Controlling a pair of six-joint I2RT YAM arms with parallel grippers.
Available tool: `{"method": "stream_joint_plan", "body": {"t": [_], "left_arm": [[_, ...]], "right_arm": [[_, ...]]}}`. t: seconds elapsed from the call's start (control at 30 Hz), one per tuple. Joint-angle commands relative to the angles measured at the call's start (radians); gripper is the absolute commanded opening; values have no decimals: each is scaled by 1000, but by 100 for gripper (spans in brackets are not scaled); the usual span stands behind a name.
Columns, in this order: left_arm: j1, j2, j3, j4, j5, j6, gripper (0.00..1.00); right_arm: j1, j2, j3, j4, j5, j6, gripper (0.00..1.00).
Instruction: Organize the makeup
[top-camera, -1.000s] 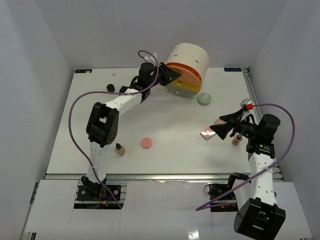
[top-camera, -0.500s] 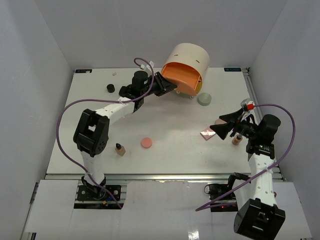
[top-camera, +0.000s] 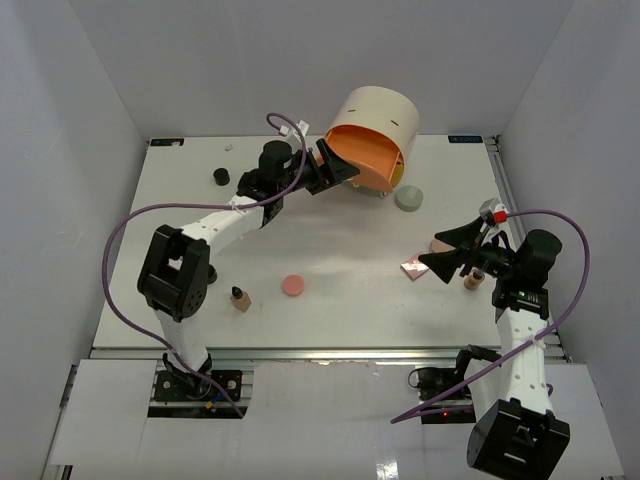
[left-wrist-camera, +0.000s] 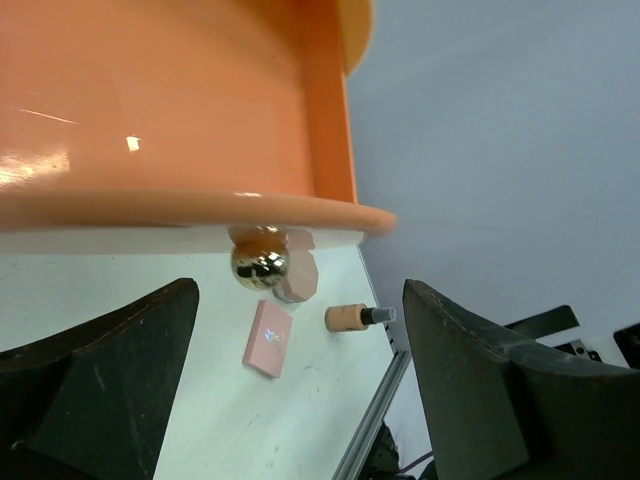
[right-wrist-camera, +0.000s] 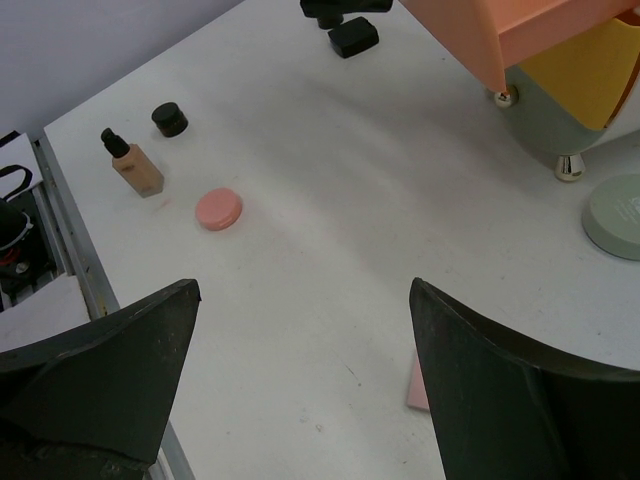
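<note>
The cream box (top-camera: 378, 112) stands at the back with its orange drawer (top-camera: 368, 150) pulled out. My left gripper (top-camera: 338, 170) is open just in front of the drawer; its gold knob (left-wrist-camera: 258, 263) hangs free beyond my fingertips. My right gripper (top-camera: 440, 256) hovers open over the pink square palette (top-camera: 414, 268). Makeup lies scattered: a grey-green compact (top-camera: 409, 198), a pink round compact (top-camera: 293, 285), a brown bottle (top-camera: 240, 298), a second bottle (top-camera: 472, 280) by the right arm, a black jar (top-camera: 221, 176). The left wrist view shows the palette (left-wrist-camera: 268, 338) and a standing bottle (left-wrist-camera: 355, 317).
Below the orange drawer sit the yellow drawer (right-wrist-camera: 590, 70) and the grey drawer (right-wrist-camera: 545, 120) on gold feet (right-wrist-camera: 570, 165). A metal rail (top-camera: 505, 190) edges the table on the right. White walls close in on three sides.
The orange drawer slid out of the box with my left gripper, which then opened and let go of the knob. The right arm has barely moved.
</note>
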Motion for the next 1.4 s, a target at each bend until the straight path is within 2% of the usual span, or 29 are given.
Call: {"method": "stream_joint_plan", "body": {"t": [0.0,0.3,0.43,0.57,0.67,0.8,0.93,1.0,1.1,1.17,1.27,1.37], "left_arm": [[-5,-186,-37,-22,2,96,95],[9,-466,-183,-184,-52,302,97],[29,-632,-313,-274,-73,449,98],[34,-809,-440,-337,-149,548,98],[37,-951,-523,-360,-195,588,98],[38,-1144,-603,-397,-332,640,98],[38,-1310,-661,-431,-486,663,98],[38,-1391,-684,-445,-553,668,98],[38,-1488,-715,-451,-634,668,98],[38,-1552,-728,-456,-704,670,98],[38,-1599,-728,-473,-770,670,98],[38,-1631,-731,-477,-823,670,98]], "right_arm": [[3,-12,2,2,-33,-36,92],[6,8,24,-87,-6,-151,92],[92,34,77,-256,68,-356,92],[330,88,173,-452,271,-548,92],[543,139,226,-494,451,-604,92],[832,319,356,-541,688,-630,92],[1039,554,521,-550,840,-563,90],[1142,679,678,-544,829,-503,90],[1235,811,752,-471,823,-382,90],[1327,905,813,-339,888,-244,90],[1415,1012,883,-237,1026,-129,90],[1441,1127,963,-222,1043,-10,90]]}}
